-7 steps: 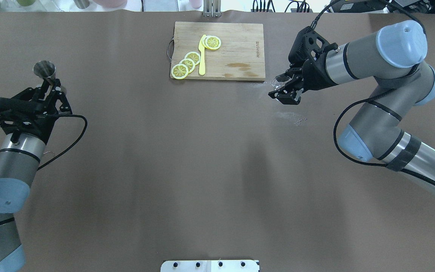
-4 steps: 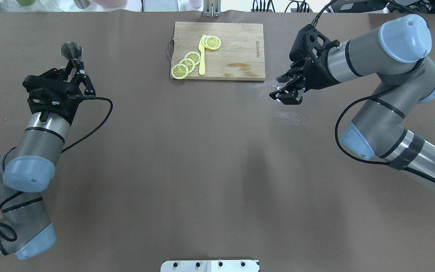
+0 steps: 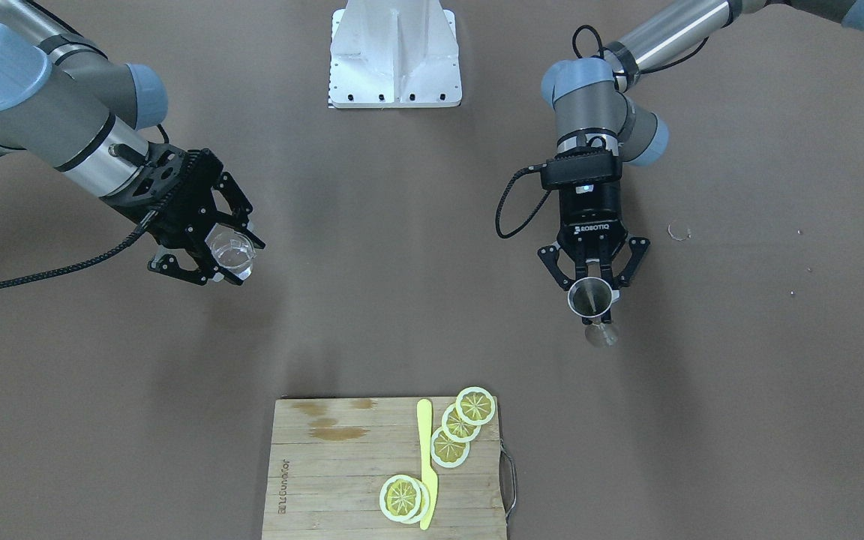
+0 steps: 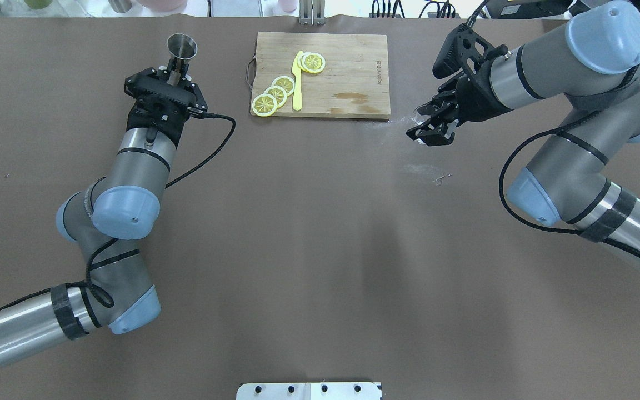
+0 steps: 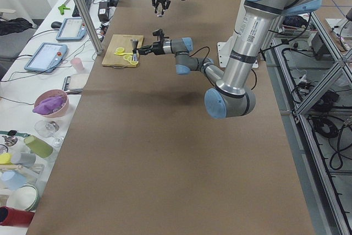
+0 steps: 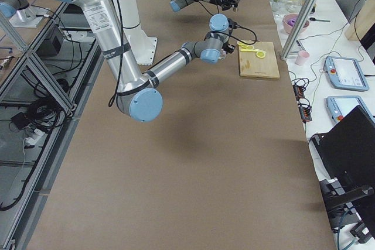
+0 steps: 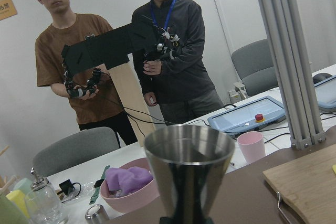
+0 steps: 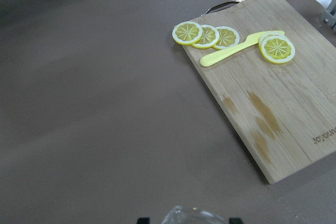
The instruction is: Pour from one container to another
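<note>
My left gripper [image 4: 174, 76] is shut on the waist of the steel jigger [image 4: 181, 46], which stands upright, wide cone up, in the air left of the cutting board. The front view shows the jigger [image 3: 591, 298] between the fingers of that gripper [image 3: 592, 287]. It fills the left wrist view as a shiny cone [image 7: 189, 174]. My right gripper [image 3: 216, 259] is shut on the clear glass tumbler [image 3: 231, 251], held above the table right of the board. From overhead the right gripper [image 4: 430, 126] mostly hides the glass [image 4: 420, 114]. Only the tumbler's rim [image 8: 191, 216] shows in the right wrist view.
A wooden cutting board [image 4: 348, 66] with several lemon slices [image 4: 275, 91] and a yellow knife [image 4: 296, 80] lies at the table's far middle, between the two grippers. Clear spilled drops [image 4: 434, 175] lie on the brown table near the right gripper. Two operators [image 7: 168, 51] stand beyond the far edge.
My left arm has swung right and away from the robot, carrying the jigger toward the cutting board. The right gripper with the glass has shifted slightly right and farther back.
</note>
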`<state>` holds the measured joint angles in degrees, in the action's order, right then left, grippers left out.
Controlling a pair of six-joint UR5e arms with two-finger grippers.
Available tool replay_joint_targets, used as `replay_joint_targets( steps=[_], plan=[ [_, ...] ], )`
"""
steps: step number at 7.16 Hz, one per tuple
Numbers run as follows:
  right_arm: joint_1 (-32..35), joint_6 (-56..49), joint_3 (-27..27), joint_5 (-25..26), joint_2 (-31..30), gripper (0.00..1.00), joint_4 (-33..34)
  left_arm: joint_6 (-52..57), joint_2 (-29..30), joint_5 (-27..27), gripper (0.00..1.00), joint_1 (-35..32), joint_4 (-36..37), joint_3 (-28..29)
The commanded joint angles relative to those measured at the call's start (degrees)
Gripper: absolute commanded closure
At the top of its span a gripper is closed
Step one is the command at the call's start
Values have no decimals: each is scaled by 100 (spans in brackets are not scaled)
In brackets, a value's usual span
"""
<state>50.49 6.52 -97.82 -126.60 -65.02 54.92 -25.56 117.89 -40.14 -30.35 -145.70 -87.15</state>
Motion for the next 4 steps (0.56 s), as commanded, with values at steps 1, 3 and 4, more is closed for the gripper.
replay_joint_targets(
  steps=[1, 3, 4],
  plan=[
    [5, -491, -463, 13, 7, 100, 1023, 481, 793, -2, 100, -6, 77, 609],
    [-4, -765, -676, 57, -2, 100, 1495, 666, 1278, 50, 100, 64, 77, 1006],
    [-4, -757, -677, 83, 94, 100, 1504, 867, 1350, 59, 100, 195, 77, 1025]
  ],
)
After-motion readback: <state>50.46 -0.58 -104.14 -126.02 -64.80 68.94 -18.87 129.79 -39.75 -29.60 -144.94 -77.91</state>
